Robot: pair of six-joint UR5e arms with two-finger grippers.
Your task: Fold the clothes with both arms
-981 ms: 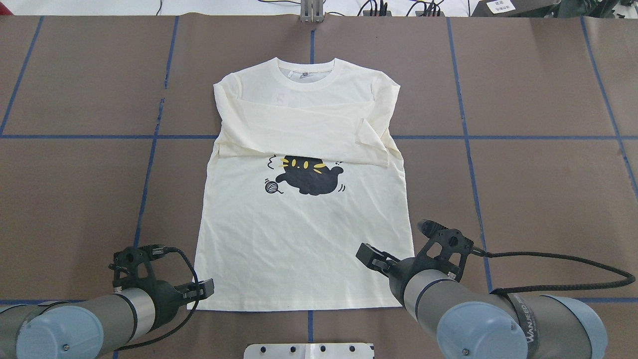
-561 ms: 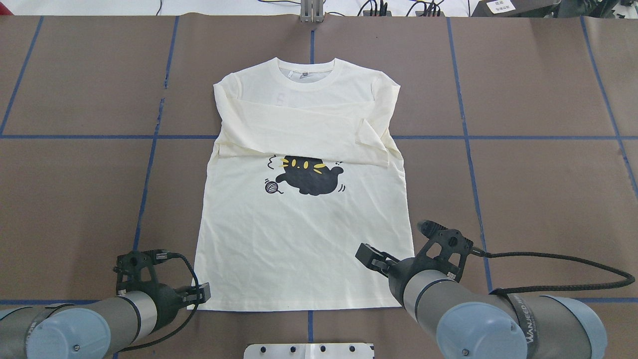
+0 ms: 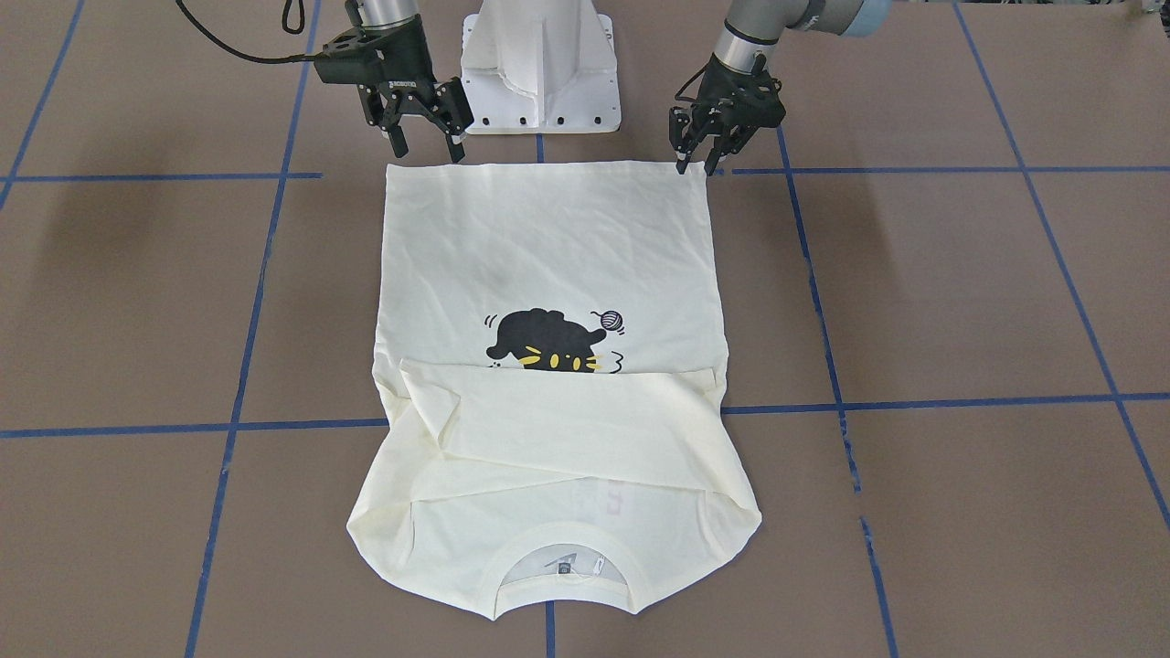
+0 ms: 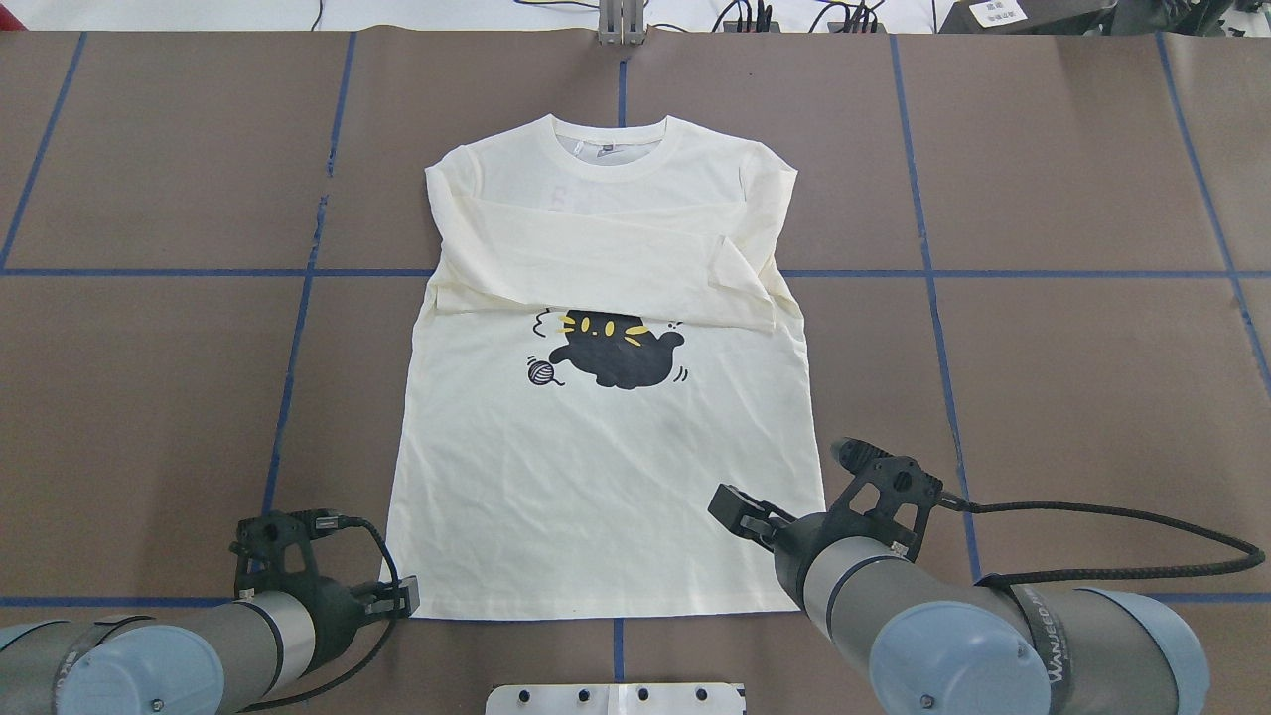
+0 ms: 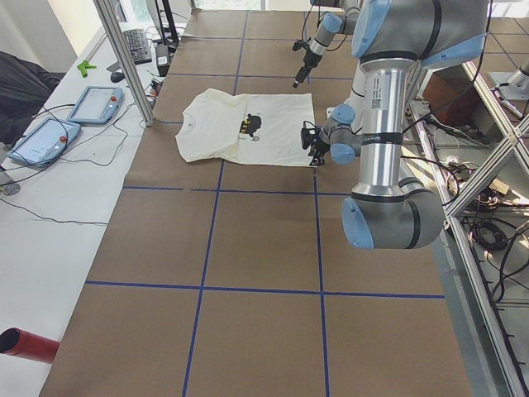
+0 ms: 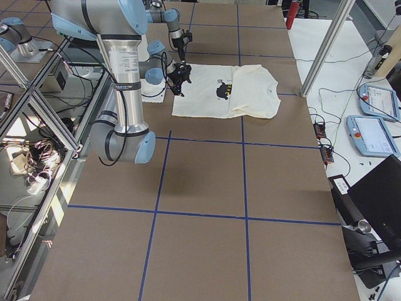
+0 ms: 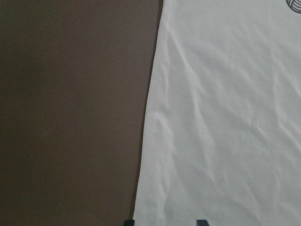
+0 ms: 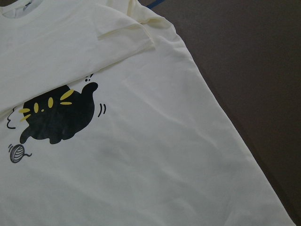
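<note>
Your left gripper [image 3: 696, 166] is half open, with the T-shirt [image 3: 548, 247] hem corner sitting between its jaws, not clamped. Your right gripper [image 3: 428, 146] is wide open and empty, hem just beside its tips.

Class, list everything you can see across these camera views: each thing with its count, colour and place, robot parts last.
T-shirt: one, cream, flat mid-table, sleeves folded across the chest.
Cat print: one, black and yellow, shirt front, partly under a sleeve.
Table: one, brown, gridded with blue tape.
Teach pendants: two, grey-blue, white bench beyond the collar.
Pedestal base: one, white, between the arms.
Left end effector: one, black, open at a hem corner.
Right end effector: one, black, open near the other hem corner.
</note>
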